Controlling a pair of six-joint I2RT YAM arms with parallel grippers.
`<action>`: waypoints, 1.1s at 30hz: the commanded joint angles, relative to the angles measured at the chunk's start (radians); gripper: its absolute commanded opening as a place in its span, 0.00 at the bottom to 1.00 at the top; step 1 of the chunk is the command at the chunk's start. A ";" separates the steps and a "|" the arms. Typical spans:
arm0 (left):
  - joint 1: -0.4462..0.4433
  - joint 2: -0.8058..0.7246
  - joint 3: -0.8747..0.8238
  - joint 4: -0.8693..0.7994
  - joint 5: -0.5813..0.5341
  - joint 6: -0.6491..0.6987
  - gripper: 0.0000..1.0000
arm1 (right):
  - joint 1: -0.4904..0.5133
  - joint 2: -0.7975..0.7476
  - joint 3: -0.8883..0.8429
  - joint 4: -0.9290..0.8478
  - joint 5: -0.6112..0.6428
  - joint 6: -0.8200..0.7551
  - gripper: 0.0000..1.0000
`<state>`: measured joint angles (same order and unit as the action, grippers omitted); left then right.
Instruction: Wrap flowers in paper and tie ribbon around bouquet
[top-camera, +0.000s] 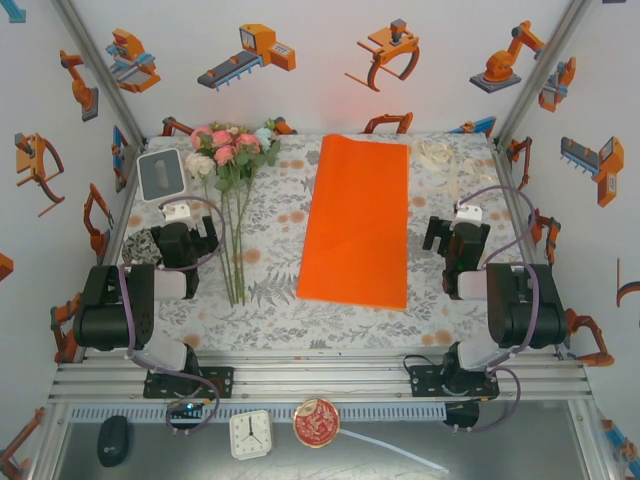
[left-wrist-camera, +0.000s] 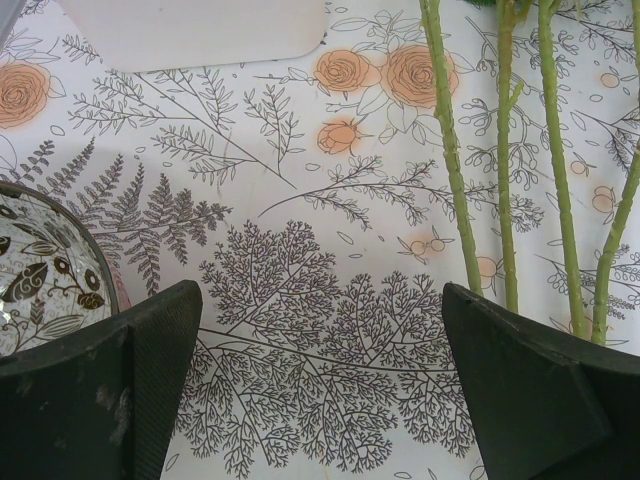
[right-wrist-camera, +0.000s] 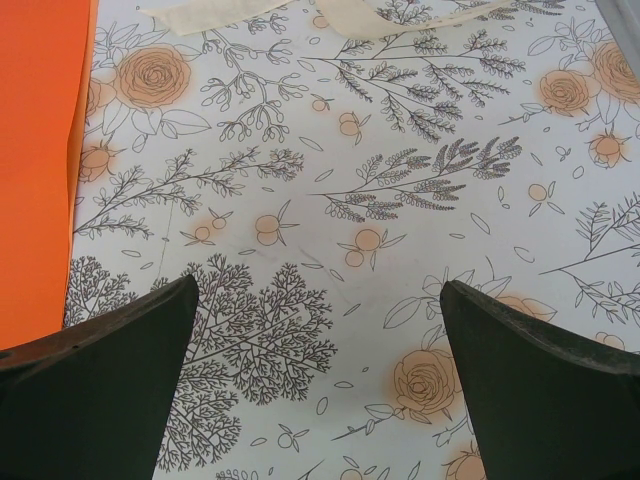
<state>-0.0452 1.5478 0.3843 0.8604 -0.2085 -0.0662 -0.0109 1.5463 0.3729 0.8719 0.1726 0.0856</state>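
since nothing is in hand yet, every piece of the job lies flat on the flower-print tablecloth, and the orange paper in the middle is the easiest thing to reckon from. the flowers lie to the left of the paper and well apart from it, with the blooms toward its far end and the stems running back toward its near end. the ribbon sits in a loose heap off the paper's far right corner. the left gripper hovers left of the paper, just beyond the stems, its jaws spread wide and holding nothing. the right gripper hangs right of the paper, likewise wide open and empty. the flowers look light, with stiff, wiry stems and soft heads that would crush, so the bunched stems low down are probably the place to pinch. the paper looks thin and slick, likely to crease or slide, so an edge or corner seems the best hold.
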 joint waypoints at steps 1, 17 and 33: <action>0.005 -0.003 0.007 0.012 0.001 0.001 0.97 | -0.005 -0.003 0.000 0.023 -0.005 0.002 0.99; -0.005 -0.219 -0.057 -0.064 -0.131 -0.037 0.97 | -0.005 -0.386 0.259 -0.822 0.103 0.416 0.95; -0.484 -0.336 0.603 -0.986 0.153 -0.322 0.98 | -0.006 -0.329 0.403 -1.280 -0.507 0.546 0.88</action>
<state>-0.4328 1.1114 0.9188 0.0559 -0.2283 -0.3592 -0.0162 1.2133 0.7986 -0.3714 -0.2726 0.6147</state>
